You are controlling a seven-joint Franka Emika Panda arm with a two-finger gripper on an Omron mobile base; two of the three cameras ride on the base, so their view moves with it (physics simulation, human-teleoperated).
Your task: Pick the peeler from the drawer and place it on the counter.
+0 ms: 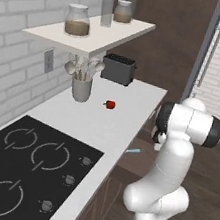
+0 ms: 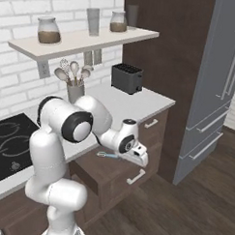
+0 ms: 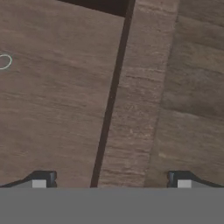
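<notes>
Peeler (image 2: 106, 155) lies in the open drawer (image 2: 107, 168) (blue handle toward the gripper), just beside the gripper (image 3: 111, 181), whose fingers hover spread wide over the drawer's floor, below the counter (image 1: 95, 119).

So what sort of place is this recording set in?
A simulated home kitchen, by the look of it: a black four-ring cooktop set in a white-grey countertop, a dark slotted toaster, and a tall grey refrigerator.

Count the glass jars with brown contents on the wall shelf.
2: a jar near the shelf's front end, and another jar at the far end, beyond a tall empty glass.
</notes>
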